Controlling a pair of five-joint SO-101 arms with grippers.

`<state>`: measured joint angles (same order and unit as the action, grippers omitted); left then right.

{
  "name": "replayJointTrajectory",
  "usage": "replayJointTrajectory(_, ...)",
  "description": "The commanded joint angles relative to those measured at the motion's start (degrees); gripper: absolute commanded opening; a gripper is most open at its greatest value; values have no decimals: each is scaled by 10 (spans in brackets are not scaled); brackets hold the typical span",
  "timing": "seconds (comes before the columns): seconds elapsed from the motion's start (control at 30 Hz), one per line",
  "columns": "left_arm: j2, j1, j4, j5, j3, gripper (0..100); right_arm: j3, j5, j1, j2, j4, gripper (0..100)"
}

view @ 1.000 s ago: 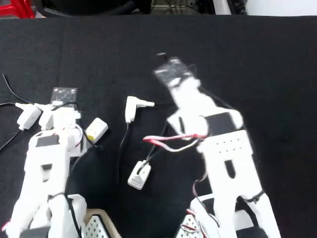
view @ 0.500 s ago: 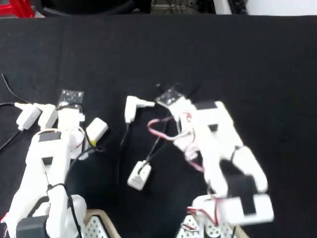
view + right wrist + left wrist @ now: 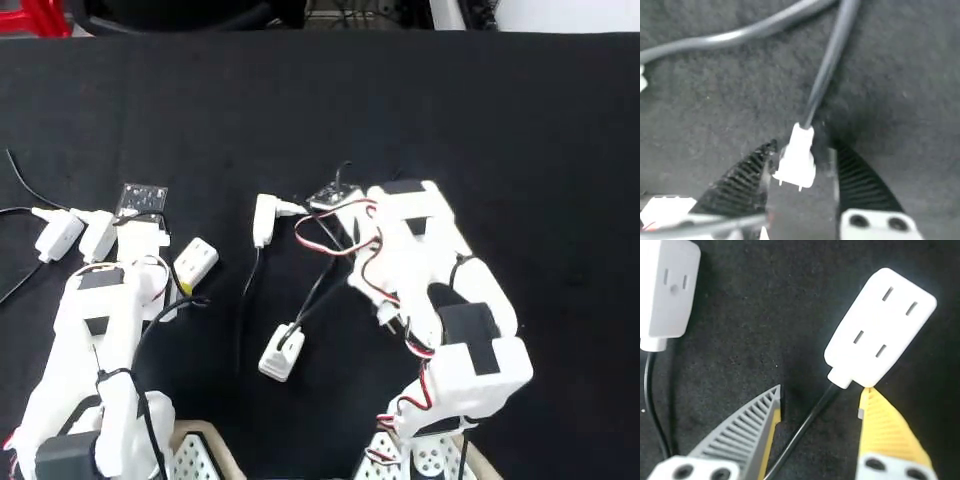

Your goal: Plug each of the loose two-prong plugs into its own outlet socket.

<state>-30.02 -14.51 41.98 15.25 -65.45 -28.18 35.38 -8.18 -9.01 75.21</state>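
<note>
**Black table (image 3: pixel 520 130) with two arms, seen from above and from each wrist.**

**Far left:** two white cord ends (image 3: pixel 55 235) lie side by side on the table. From above it cannot be told whether they are plugs or outlets.

**Left arm (image 3: pixel 95 310):** it stands just right of the cord ends. The left fingers (image 3: pixel 747 432), one grey and one yellow, are spread apart and grasp nothing. They straddle the black cord (image 3: pixel 800 435) of a white double outlet (image 3: pixel 880 330), which lies flat with its slots facing up. The yellow fingertip is just beside the outlet's cord end. A single outlet (image 3: pixel 667 287) lies apart from it on the grey finger's side, also with its slots up and a plug in its far side.

**Centre:** a white outlet lies on the table with a white plug in its side. The plug's cord end points toward the tip of the right arm, just beside it. Nearer the arm bases lies a lone outlet (image 3: pixel 281 353), with its cord running up toward the right arm.

**Right arm (image 3: pixel 440 290):** it is folded over the table. The right fingers (image 3: pixel 740 185) are spread around a small plug (image 3: pixel 797 162), which is white with two prongs. The prongs point back toward the wrist, and the plug's dark lead (image 3: pixel 825 75) trails away across the table. This plug sits in no socket.
</note>
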Motion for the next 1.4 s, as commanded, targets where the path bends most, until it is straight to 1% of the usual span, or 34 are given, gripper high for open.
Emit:
replayJointTrajectory(0.0, -4, -2, -6, 4, 2, 249, 24, 25, 25, 45, 20, 173)
replayJointTrajectory(0.17, -4, -2, -6, 4, 2, 249, 15, 47, 86, 22, 0, 173)
replayJointTrajectory(0.3, -4, -2, -6, 4, 2, 249, -6, 43, 87, -7, -39, 173)
replayJointTrajectory(0.43, -4, -2, -6, 4, 2, 249, -10, 15, 67, -23, -50, 173)
replayJointTrajectory(0.6, -4, -2, -5, 4, 2, 249, -43, 15, 62, -27, -53, 169)
replayJointTrajectory(0.73, -4, -2, -5, 5, 2, 249, -88, 14, 64, -2, -55, 88)
replayJointTrajectory(0.8, -4, -2, -5, 5, 2, 249, -115, -6, 59, 14, -62, 63)
replayJointTrajectory(0.97, -4, -2, -5, 5, 1, 249, -139, -28, 26, 30, -77, 90)
replayJointTrajectory(1.13, -4, -5, -4, 5, 1, 249, -139, -76, -19, 13, -76, 89)
replayJointTrajectory(1.27, -4, -6, -4, 5, 1, 249, -135, -85, -23, 10, -76, 84)
replayJointTrajectory(1.37, -4, -6, -4, 5, 1, 249, -130, -83, -22, 10, -70, 21)
